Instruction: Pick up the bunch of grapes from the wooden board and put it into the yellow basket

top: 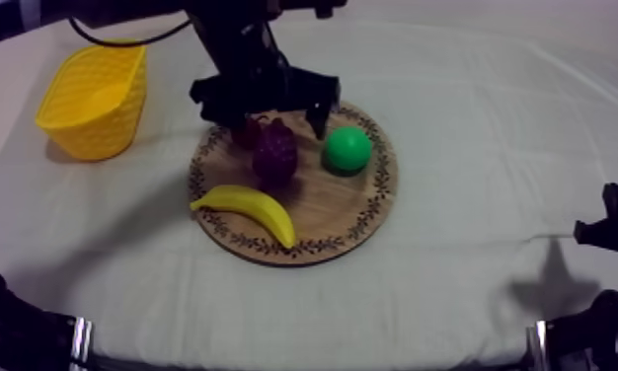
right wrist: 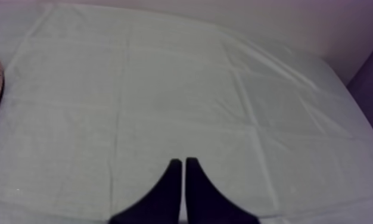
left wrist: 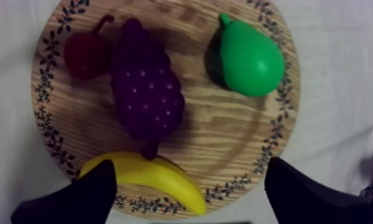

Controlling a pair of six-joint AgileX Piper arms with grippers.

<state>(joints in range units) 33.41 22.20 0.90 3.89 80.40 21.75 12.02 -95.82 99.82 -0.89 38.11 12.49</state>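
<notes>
Bunch of grapes (top: 274, 150) lies on the wooden board (top: 357, 212) beside the pear (top: 347, 148); left gripper (top: 270, 116) hovers above it, fingers (left wrist: 81, 199) apart; right gripper (right wrist: 183, 170) has its fingers together.

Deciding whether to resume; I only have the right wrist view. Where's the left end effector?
Observer: Left end effector hangs over the wooden board, fingers open, right above the bunch of grapes.
Operator: Anything crowding the grapes?
Observer: A small red fruit lies right beside it; pear and banana share the board.
Operator: Basket?
Observer: Yellow basket stands on the cloth at the left arm's side, apart from the board.
</notes>
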